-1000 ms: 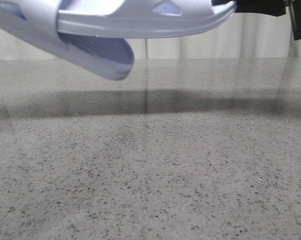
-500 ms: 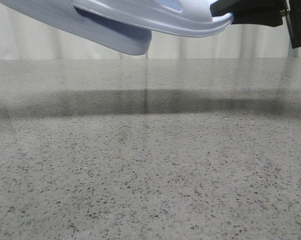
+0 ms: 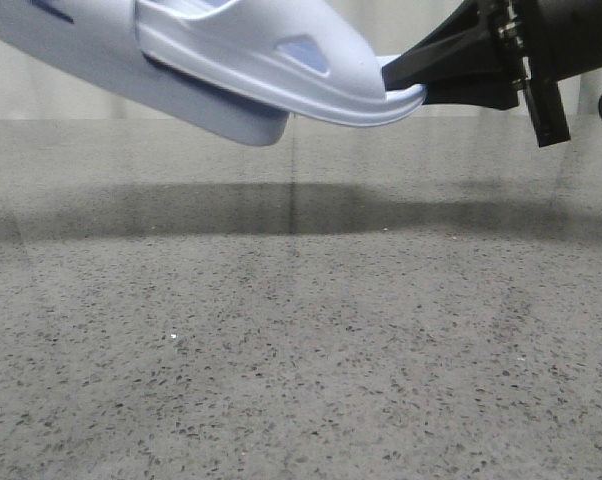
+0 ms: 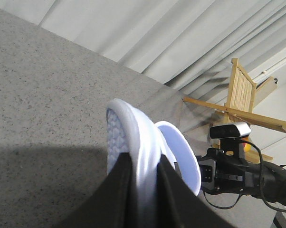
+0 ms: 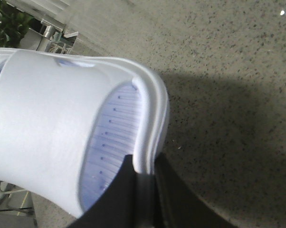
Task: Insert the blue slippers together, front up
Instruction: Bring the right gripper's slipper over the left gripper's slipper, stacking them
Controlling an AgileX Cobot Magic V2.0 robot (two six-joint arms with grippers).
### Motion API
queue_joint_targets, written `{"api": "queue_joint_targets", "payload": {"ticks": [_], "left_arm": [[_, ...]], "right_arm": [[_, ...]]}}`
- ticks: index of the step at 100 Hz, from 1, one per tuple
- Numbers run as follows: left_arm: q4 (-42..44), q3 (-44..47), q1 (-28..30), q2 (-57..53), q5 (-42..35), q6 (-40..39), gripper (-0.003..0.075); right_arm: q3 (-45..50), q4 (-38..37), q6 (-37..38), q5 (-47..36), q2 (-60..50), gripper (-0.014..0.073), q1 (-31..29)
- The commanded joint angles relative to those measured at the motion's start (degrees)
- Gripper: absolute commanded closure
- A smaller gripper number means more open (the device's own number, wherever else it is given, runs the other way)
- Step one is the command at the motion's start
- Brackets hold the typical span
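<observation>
Right hand (image 3: 401,82): fingers pinching the toe rim of one slipper (image 3: 271,55), holding it in the air.
Left hand (image 4: 143,190): fingers clamping the edge of the other slipper (image 4: 126,137).
Slippers: hanging overlapped above the desk (image 3: 301,340), one partly tucked under the other's strap.

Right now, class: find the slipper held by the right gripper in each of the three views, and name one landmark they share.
Front view: slipper held by the right gripper, top centre, toe rim pinched.
Left wrist view: the farther, partly hidden slipper, right of centre.
Right wrist view: fills the left half.
Shared landmark: the speckled grey table.
</observation>
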Motion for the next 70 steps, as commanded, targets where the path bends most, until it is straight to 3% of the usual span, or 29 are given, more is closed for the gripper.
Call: {"api": "queue_joint_targets", "payload": {"ticks": [1,29,70], "left_arm": [[-2.45,-0.96,-1.73,0.86,8.10,-0.23,0.0705],[-1.48,-0.37,-6.81,4.96,4.94,1.75,0.0705],[-0.31,-0.37,-7.03,5.45,2.54,2.79,0.0705]], "right_arm": [[-1.96,3.46,-2.81,8.82,-1.94,0.0701,1.84],[-1.96,3.60,-2.79,9.09,-1.94,0.0701,1.84],[-1.96,3.38,-2.79,8.04,-1.94,0.0700,1.64]]}}
